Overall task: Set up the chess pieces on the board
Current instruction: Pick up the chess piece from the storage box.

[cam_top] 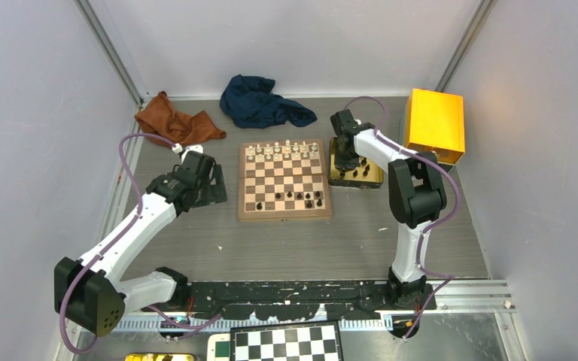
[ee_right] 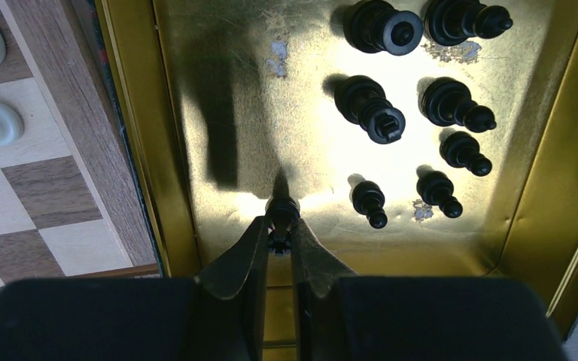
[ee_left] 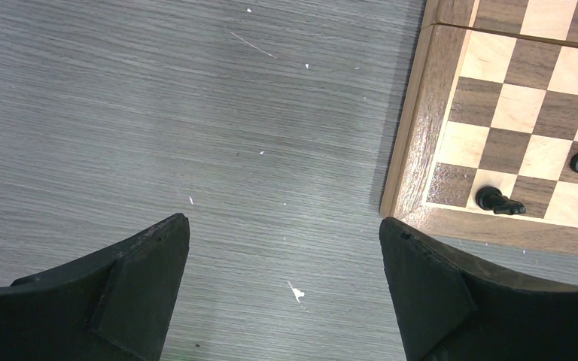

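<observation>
The wooden board [cam_top: 284, 207] lies mid-table, with white pieces along its far rows and several black chess pieces [cam_top: 305, 198] near its front right. My right gripper [ee_right: 280, 223] hangs over the gold tin tray [ee_right: 169, 135] and is shut on a black chess piece [ee_right: 282, 210], held just above the tray floor. Several more black pieces [ee_right: 380, 113] stand in the tray. My left gripper [ee_left: 284, 233] is open and empty over bare table beside the board's near left corner [ee_left: 414, 150]; two black pieces [ee_left: 498, 201] show on that corner's squares.
A brown cloth [cam_top: 177, 124] and a dark blue cloth [cam_top: 263, 104] lie at the back. A yellow box [cam_top: 435, 124] stands at the back right. A black-and-white checkered board [cam_top: 286, 344] lies at the near edge behind the arm bases.
</observation>
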